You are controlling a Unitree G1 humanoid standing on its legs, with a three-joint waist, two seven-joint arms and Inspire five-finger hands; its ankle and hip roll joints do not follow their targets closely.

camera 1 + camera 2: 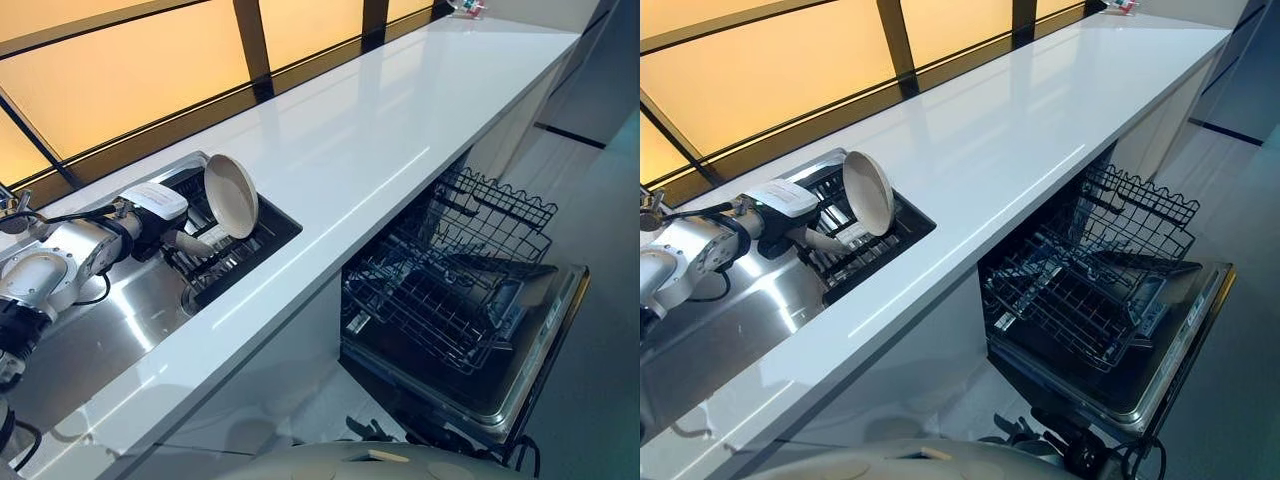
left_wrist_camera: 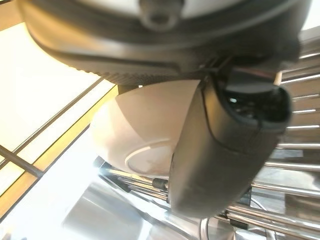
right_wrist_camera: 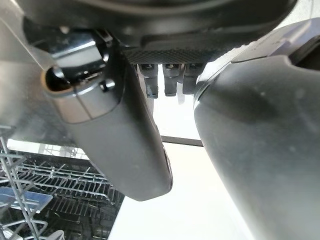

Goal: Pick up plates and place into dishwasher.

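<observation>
One cream plate stands on edge in the dark drying rack set in the steel sink, with the left hand reached in at its lower rim, and from above I cannot tell whether the fingers have closed on it. Its own wrist view adds the plate's underside just past the thumb, seemingly apart from it. Long white counter runs bare along the window, while below its front edge the dishwasher rack stands pulled out over the lowered door; the right hand, fingers apart, hangs by the door's near edge, short of that rack.
</observation>
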